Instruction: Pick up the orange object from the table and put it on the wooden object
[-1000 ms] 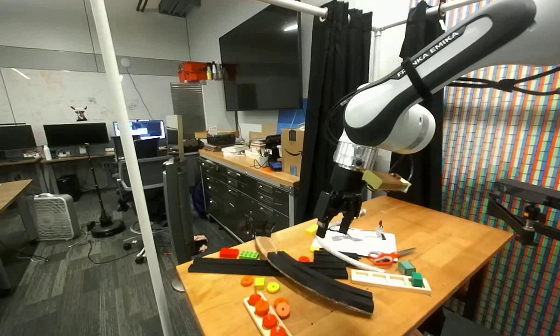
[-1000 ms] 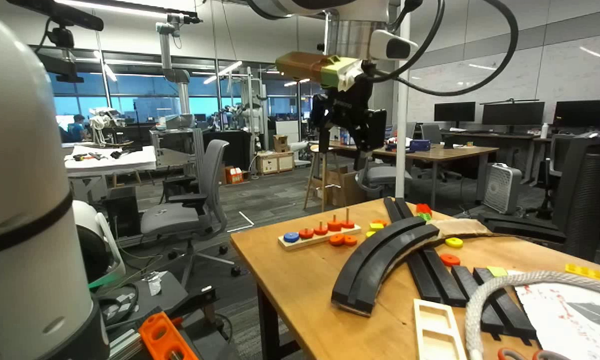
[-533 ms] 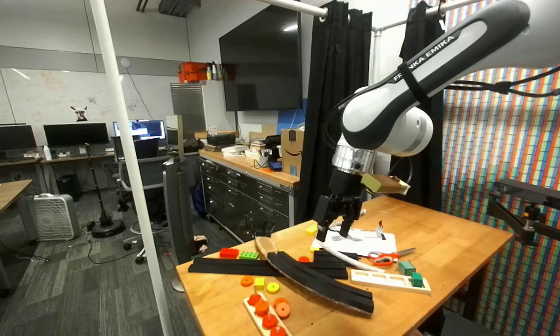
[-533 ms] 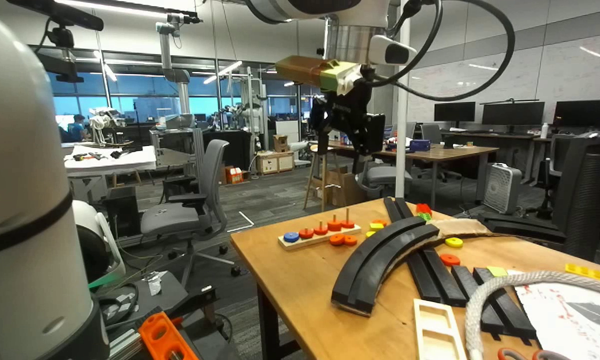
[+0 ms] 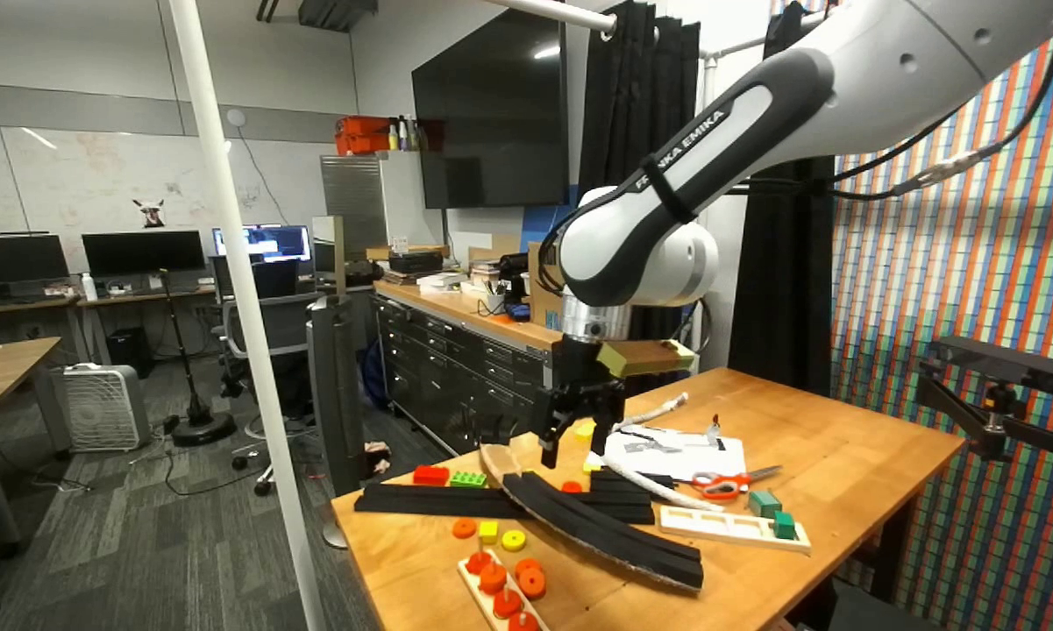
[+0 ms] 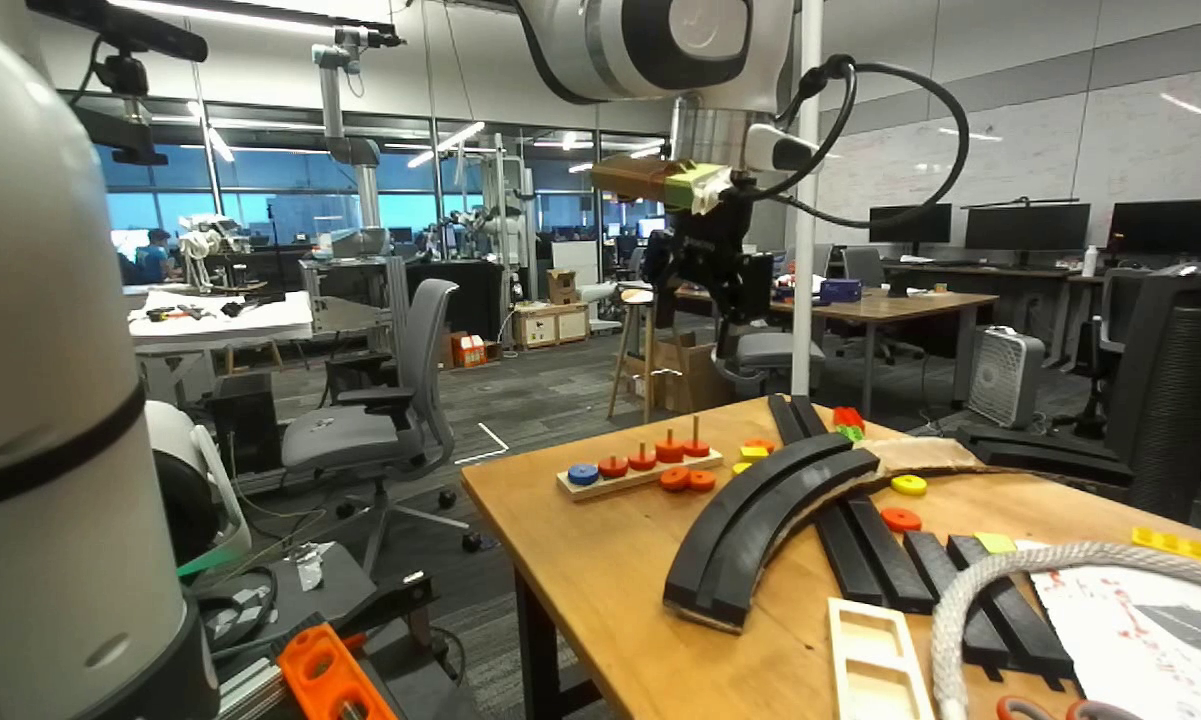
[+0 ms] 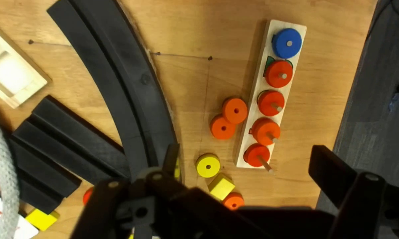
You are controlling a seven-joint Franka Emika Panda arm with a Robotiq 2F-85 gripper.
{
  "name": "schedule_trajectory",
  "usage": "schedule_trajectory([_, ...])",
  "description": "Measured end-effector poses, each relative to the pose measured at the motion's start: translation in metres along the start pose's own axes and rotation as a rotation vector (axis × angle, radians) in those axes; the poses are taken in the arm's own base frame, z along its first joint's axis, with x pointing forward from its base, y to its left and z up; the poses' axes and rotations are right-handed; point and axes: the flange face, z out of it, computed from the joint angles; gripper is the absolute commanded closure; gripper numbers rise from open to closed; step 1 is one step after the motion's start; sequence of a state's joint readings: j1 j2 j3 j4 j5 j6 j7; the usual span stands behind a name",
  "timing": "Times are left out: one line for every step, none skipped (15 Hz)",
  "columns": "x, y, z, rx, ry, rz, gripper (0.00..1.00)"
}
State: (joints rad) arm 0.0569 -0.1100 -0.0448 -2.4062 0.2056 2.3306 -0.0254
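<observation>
Two loose orange discs lie against each other on the table, an upper one (image 7: 235,110) and a lower one (image 7: 222,127). They sit just beside the pale-wood peg board (image 7: 261,85), which carries one blue disc and several red-orange discs on pegs. Another orange disc (image 7: 233,201) lies by a yellow cube, partly hidden by my gripper. The board also shows in both exterior views (image 5: 482,600) (image 6: 600,488). My gripper (image 7: 247,158) is open and empty, fingers wide apart. It hangs well above the table in both exterior views (image 5: 576,451) (image 6: 696,330), touching nothing.
A long curved black track (image 7: 126,83) lies left of the discs, over straight black pieces (image 7: 69,142). A yellow disc (image 7: 208,165) and yellow cube (image 7: 222,186) are close by. A divided pale tray (image 6: 877,658), a rope (image 7: 1,172) and scissors (image 5: 721,484) lie farther off.
The arm and gripper have moved left in an exterior view and come slightly lower. The gripper stays open. The objects on the table have not moved.
</observation>
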Motion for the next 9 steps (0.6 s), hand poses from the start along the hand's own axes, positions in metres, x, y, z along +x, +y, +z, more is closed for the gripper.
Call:
schedule_trajectory([0.012,-0.006,0.004,-0.012,-0.003,0.010,0.00])
schedule_trajectory([0.023,-0.011,0.008,-0.028,-0.004,0.024,0.00])
schedule_trajectory([0.034,-0.016,0.012,-0.046,-0.003,0.040,0.00])
schedule_trajectory([0.045,-0.020,0.016,-0.065,0.000,0.059,0.00])
schedule_trajectory([0.056,-0.024,0.019,-0.083,0.005,0.078,0.00])
schedule_trajectory([0.067,-0.027,0.023,-0.100,0.010,0.096,0.00])
schedule_trajectory([0.077,-0.030,0.026,-0.113,0.015,0.111,0.00])
schedule_trajectory([0.088,-0.034,0.030,-0.119,0.018,0.124,0.00])
schedule_trajectory([0.098,-0.037,0.033,-0.119,0.019,0.129,0.00])
